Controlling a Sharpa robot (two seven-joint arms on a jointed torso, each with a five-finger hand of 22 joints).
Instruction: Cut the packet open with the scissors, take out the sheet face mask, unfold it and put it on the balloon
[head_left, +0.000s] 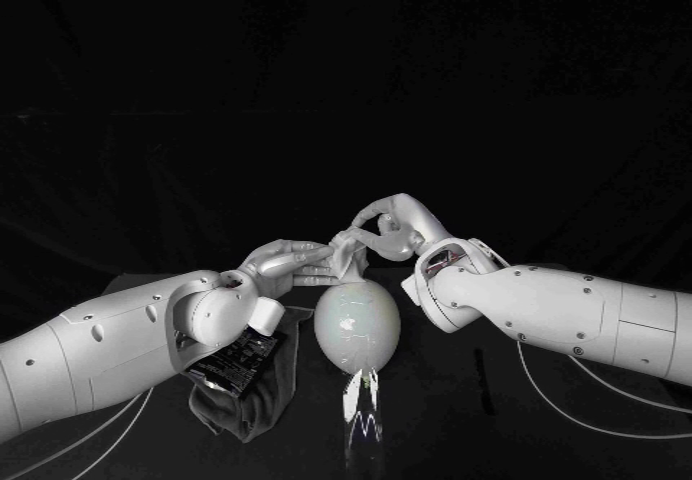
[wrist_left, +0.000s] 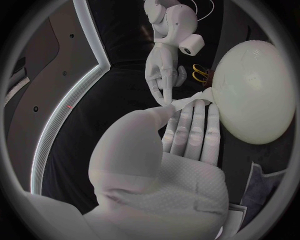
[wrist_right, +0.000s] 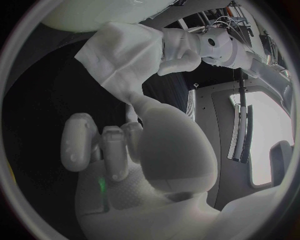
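The step in hand is the unfolding. Both hands meet in the air over the balloon and share the face mask between them. The left hand pinches one edge of the sheet between its thumb and a fingertip, with the other fingers lying straight out beneath. The right hand grips the opposite side from above, fingers curled down onto it. The right wrist view shows the mask as a folded white wad, creased and not opened out.

The mask hangs between the two hands, just above the top of the balloon, which lies on the bench below both hands. The black packet lies on the bench under the left forearm. The scissors rest beyond the right hand, near the balloon.

Next, I judge, the hands must draw apart while keeping their pinches so the folds open. Each may need to regrip a single layer. Then the spread sheet can be lowered onto the balloon without rolling it away.
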